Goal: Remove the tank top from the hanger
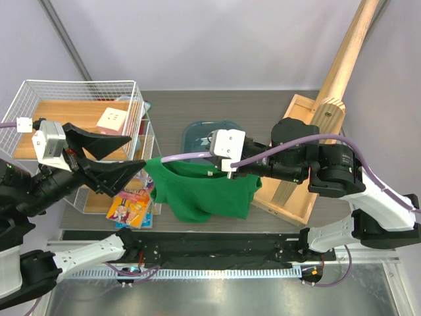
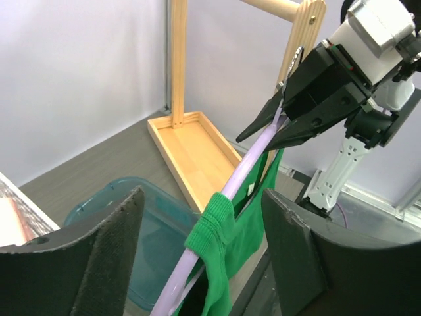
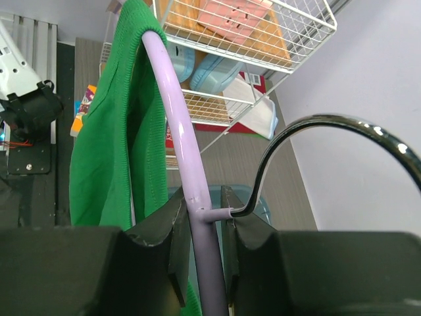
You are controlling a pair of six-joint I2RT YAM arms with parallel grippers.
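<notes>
- The right gripper is pressed together on the hanger. It pinches the lilac stem just where the hook is set in, and its black fingers are matt and blocky.
- The hanger is a thin, smooth, lilac bar with a gentle curve. The hook is polished silver metal, bent in a round arc.
- The tank top is found on the hanger, draped between the two arms over the near part of the table. It is a bright green knit with a ribbed edge, and one strap is looped over the hanger's arm on the left side.
- The left gripper is spread wide. In the left wrist view its textured black fingers stand on either side of the strapped end of the hanger (no contact can be made out).
- Colourful printed packets lie flat below the left gripper; their print is too small to be read.
- A teal plastic tub with rounded corners is half hidden behind the tank top and the right wrist.
- A white wire basket with a wooden floor stands at far left. A small pink and white box is kept in it, and its markings cannot be read.
- A pale wooden rack, with a round pole rising from a tray base, stands at far right and is partly crossed by the right arm.
</notes>
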